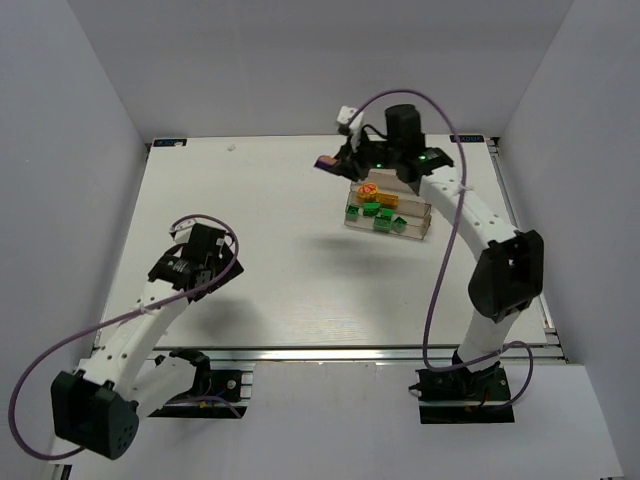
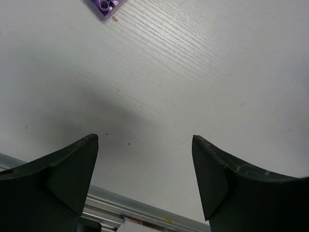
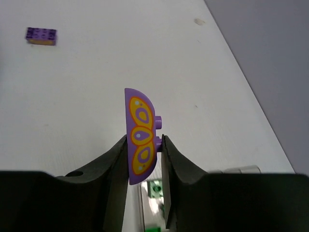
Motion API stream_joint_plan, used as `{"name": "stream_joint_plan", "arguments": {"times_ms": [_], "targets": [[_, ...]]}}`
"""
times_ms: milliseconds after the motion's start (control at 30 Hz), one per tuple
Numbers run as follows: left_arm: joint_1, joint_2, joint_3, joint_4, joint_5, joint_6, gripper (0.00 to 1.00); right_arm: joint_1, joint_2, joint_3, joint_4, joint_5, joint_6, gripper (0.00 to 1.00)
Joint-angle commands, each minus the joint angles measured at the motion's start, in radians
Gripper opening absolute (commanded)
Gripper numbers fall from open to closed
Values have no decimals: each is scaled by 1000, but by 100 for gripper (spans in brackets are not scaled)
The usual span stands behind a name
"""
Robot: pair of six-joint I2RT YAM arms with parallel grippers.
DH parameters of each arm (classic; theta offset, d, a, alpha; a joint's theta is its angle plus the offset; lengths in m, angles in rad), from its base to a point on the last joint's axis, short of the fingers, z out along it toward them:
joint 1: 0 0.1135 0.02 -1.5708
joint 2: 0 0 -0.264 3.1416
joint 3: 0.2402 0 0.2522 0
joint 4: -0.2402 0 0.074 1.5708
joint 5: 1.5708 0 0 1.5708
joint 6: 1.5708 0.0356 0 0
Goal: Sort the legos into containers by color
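Right wrist view shows the right pincer (image 3: pixel 143 140) clenched on a purple half-round piece (image 3: pixel 139 116) printed with yellow ovals. It is held on edge above the counter (image 3: pixel 87 96) near the far edge, just beside the containers (image 1: pixel 415 212) toward the far right corner. Green bricks (image 1: pixel 384 218) and an orange brick (image 1: pixel 368 188) lie in the tiers. The left pincer (image 2: pixel 145 140) hangs released near the left edge, a purple brick (image 2: pixel 106 5) ahead of it. The step appears to be carrying purple to its trough. The next move likely calls for lining up over a free tier before letting go.
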Motion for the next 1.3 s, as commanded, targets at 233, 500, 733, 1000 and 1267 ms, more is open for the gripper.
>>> {"name": "stream_joint_plan", "arguments": {"times_ms": [233,500,733,1000,1267], "targets": [[26,247,118,158,-34,341,89,-277,-26,-17,-129,131,-19,0],[67,294,129,178,-8,435,91,-412,135,140,-199,169,-142,0],[86,287,113,163,-29,458,91,-422,274,229,-235,194,-261,1],[95,270,116,131,-38,446,91,-425,434,356,-199,255,-287,13],[95,294,107,131,-61,435,91,-423,452,345,-193,252,-326,54]]}}
